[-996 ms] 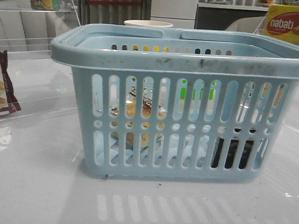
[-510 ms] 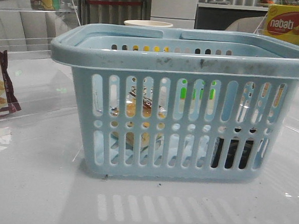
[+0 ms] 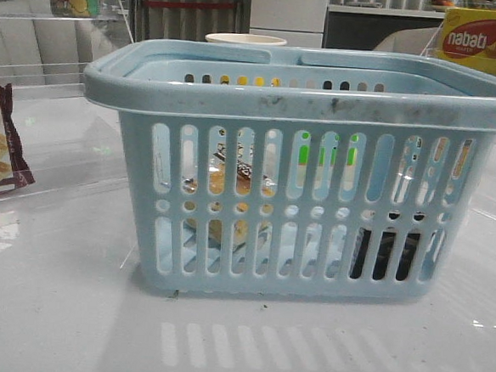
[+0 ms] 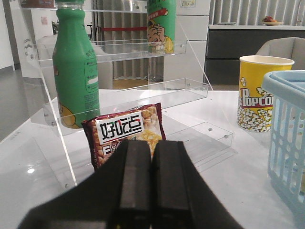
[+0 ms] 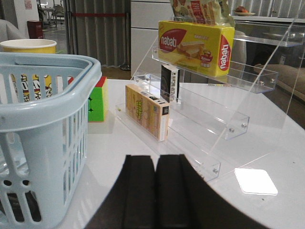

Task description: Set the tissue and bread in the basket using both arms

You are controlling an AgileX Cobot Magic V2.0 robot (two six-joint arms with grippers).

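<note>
Bread (image 3: pixel 231 185) and tissue (image 3: pixel 385 253) both sit inside the basket (image 3: pixel 305 101), bread toward its left, tissue low at its right. Left end effector (image 4: pixel 151 183) and right end effector (image 5: pixel 156 191) are pressed together, empty, outside it; the task looks complete.

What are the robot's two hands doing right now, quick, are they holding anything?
Left gripper: jaws closed together, holding nothing.
Right gripper: jaws closed together, holding nothing.
</note>
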